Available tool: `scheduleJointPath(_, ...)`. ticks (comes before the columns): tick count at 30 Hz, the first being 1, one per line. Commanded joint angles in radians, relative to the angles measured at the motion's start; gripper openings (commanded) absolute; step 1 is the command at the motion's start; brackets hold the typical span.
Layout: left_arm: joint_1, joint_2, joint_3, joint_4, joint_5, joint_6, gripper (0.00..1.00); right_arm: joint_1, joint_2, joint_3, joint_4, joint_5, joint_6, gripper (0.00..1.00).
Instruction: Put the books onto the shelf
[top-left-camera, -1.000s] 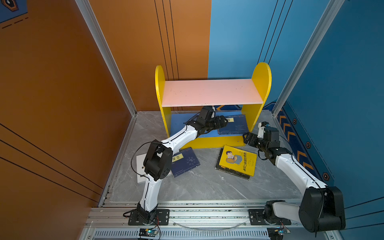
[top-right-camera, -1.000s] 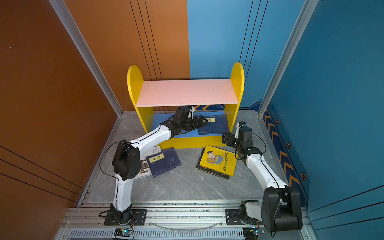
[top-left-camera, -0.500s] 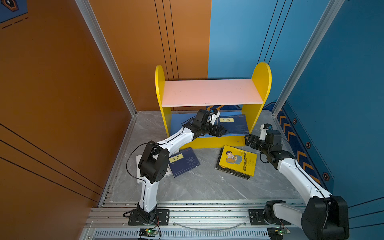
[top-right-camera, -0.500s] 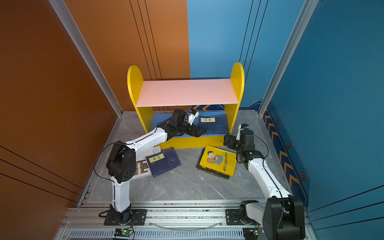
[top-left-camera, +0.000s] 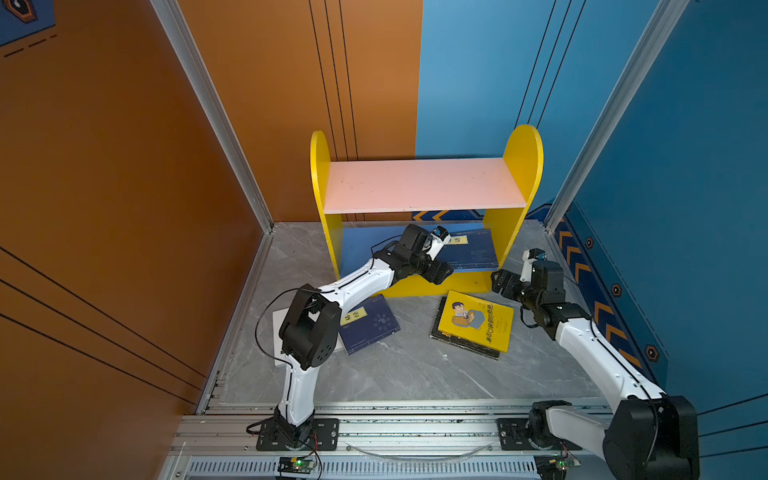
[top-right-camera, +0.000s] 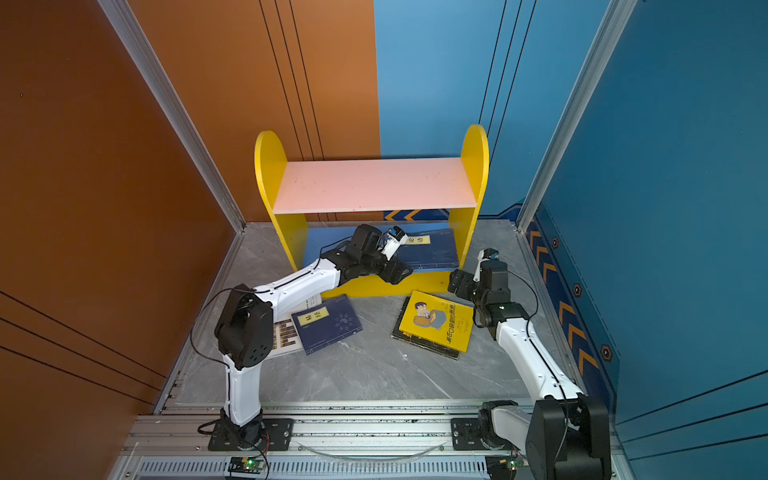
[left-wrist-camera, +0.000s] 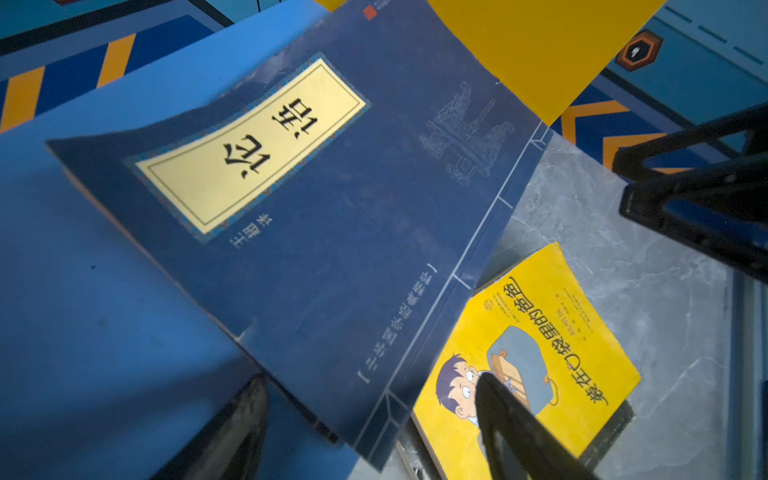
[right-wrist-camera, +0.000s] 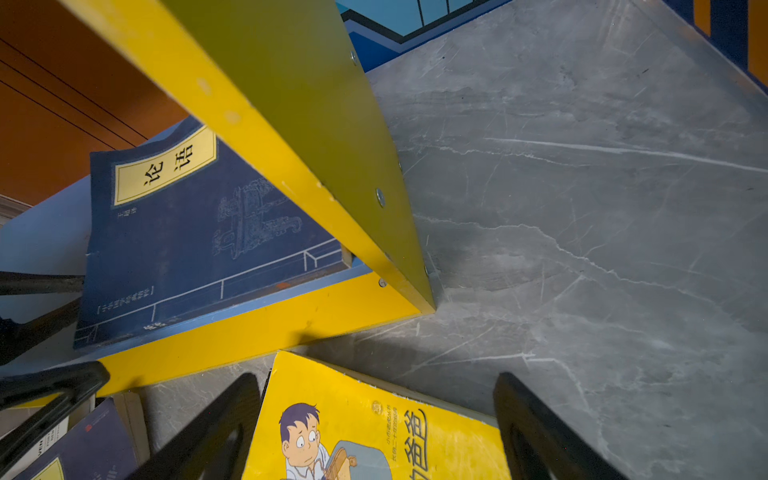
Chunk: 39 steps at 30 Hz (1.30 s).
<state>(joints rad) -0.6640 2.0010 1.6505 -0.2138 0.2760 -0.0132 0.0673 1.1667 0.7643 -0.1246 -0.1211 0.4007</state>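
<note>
- The left gripper (top-left-camera: 438, 271) sat at the front of the lower tier of the small wooden shelf (top-left-camera: 521, 166), the one with yellow round-topped side panels. Its black jaws stood apart on either side of the near corner of a navy paperback with a yellow title label (top-left-camera: 473, 249). From where I stood neither finger pressed on the cover, so it had hold of nothing.
- That navy paperback lay flat on the blue lower board (top-left-camera: 365, 253), toward the right-hand side panel.
- The pink upper board (top-left-camera: 419, 187) spanned the two panels above it.
- The right gripper (top-left-camera: 502, 283) hovered low, just off the shelf's right front corner, its jaws wide apart and empty. It hung above the far corner of a yellow paperback with a cartoon man on its cover (top-left-camera: 476, 322).
- That yellow paperback lay face up on the grey marbled tabletop (top-left-camera: 395, 374), just in front of the shelf. It rested on a black book (top-left-camera: 465, 345), of which only a thin edge showed.
- Further left, a second navy paperback (top-left-camera: 372, 326) lay on the tabletop, partly beneath the left arm (top-left-camera: 357, 282). It overlapped a larger white book (top-left-camera: 277, 332).
</note>
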Motion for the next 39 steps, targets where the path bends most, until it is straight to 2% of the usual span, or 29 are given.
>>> scheduleJointPath(1, -0.015, -0.017, -0.021, -0.053, -0.052, 0.018, 0.73, 0.0, -0.024, -0.013, -0.029, 0.03, 0.016, 0.9)
scheduleJointPath(4, -0.024, -0.022, -0.037, -0.029, -0.098, 0.009, 0.66, 0.0, -0.03, -0.014, -0.029, 0.032, 0.017, 0.9)
scheduleJointPath(7, -0.027, -0.032, -0.061, 0.01, -0.131, -0.02, 0.53, -0.001, -0.032, -0.013, -0.033, 0.036, 0.017, 0.9)
scheduleJointPath(21, -0.057, -0.044, -0.09, 0.05, -0.21, -0.052, 0.5, -0.001, 0.003, -0.007, 0.001, 0.026, 0.023, 0.9)
scheduleJointPath(23, -0.067, -0.048, -0.093, 0.048, -0.238, -0.044, 0.52, -0.002, 0.017, 0.001, 0.01, 0.021, 0.025, 0.9)
scheduleJointPath(27, -0.083, -0.061, -0.108, 0.055, -0.277, -0.042, 0.66, -0.006, 0.049, 0.023, 0.028, 0.003, 0.026, 0.9)
scheduleJointPath(30, -0.088, -0.074, -0.117, 0.059, -0.301, -0.042, 0.72, -0.012, 0.073, 0.04, 0.039, -0.02, 0.026, 0.89)
scheduleJointPath(39, -0.088, -0.098, -0.125, 0.062, -0.309, -0.045, 0.75, -0.021, 0.134, 0.084, 0.061, -0.048, 0.029, 0.89)
